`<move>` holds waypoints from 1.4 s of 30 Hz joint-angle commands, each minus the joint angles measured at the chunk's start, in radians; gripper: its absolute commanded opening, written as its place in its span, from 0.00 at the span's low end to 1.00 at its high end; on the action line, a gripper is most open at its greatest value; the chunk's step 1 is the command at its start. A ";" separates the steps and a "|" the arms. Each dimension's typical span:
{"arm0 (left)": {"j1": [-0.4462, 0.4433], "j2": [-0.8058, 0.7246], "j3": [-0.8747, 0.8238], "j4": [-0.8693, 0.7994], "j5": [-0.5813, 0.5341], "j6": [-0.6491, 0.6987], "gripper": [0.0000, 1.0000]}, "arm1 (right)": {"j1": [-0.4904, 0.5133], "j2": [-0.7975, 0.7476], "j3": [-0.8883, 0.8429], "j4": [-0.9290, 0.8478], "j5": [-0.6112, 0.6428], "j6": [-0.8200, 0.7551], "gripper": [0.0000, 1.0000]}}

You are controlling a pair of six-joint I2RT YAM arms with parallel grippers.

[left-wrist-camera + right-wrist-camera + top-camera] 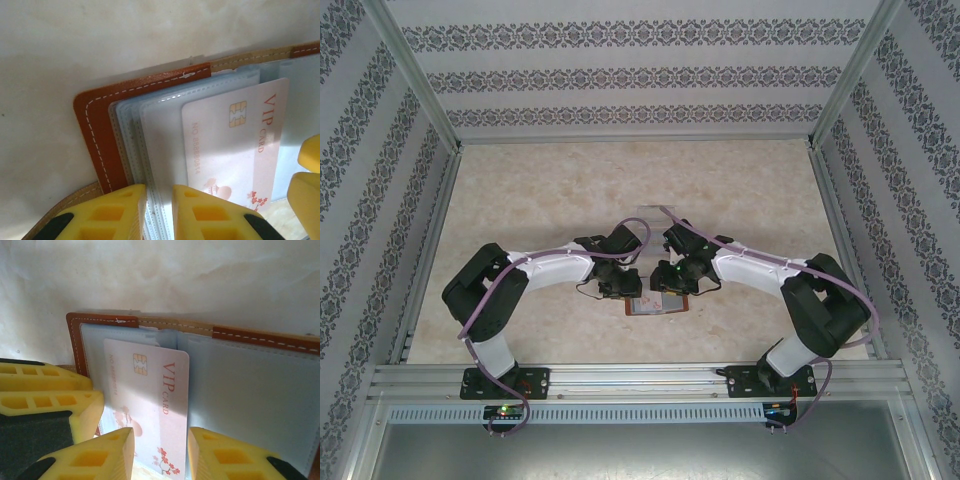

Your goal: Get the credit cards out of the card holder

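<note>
Card holder (658,304) lay open, lower centre of top view. Left gripper (159,190) jaws narrow, parted over sleeve edges (150,150) at holder's left side. Right gripper (162,435) jaws astride pale VIP card (150,385); contact unclear.

The reddish-brown folding card holder (95,135) is smooth leather (white-stitched), with grey-blue translucent plastic sleeves (160,125). The pale pink credit card (225,145) looks glossy.

Lab booth, wallpapered walls (640,70), aluminium frame (640,378)
</note>
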 commanded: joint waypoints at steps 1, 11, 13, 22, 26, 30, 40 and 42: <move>-0.019 0.029 -0.001 -0.050 -0.025 0.023 0.23 | -0.013 0.017 -0.016 0.023 -0.019 0.008 0.34; -0.023 0.029 -0.013 -0.051 -0.025 0.019 0.22 | -0.014 0.046 -0.032 0.046 -0.021 0.006 0.34; -0.024 0.026 -0.015 -0.051 -0.025 0.020 0.22 | -0.014 0.050 -0.034 0.054 -0.024 0.004 0.34; -0.026 0.033 -0.011 -0.051 -0.021 0.020 0.22 | -0.016 0.050 -0.061 0.112 -0.060 0.010 0.30; -0.028 0.037 -0.009 -0.051 -0.021 0.021 0.22 | -0.022 0.041 -0.074 0.141 -0.082 0.019 0.28; -0.029 0.038 -0.010 -0.048 -0.019 0.020 0.22 | -0.024 0.026 -0.083 0.150 -0.086 0.022 0.24; -0.030 0.048 -0.001 -0.060 -0.029 0.028 0.22 | -0.032 0.005 -0.089 0.152 -0.096 0.025 0.17; -0.032 0.052 0.002 -0.063 -0.030 0.030 0.22 | -0.034 0.005 -0.091 0.151 -0.096 0.025 0.17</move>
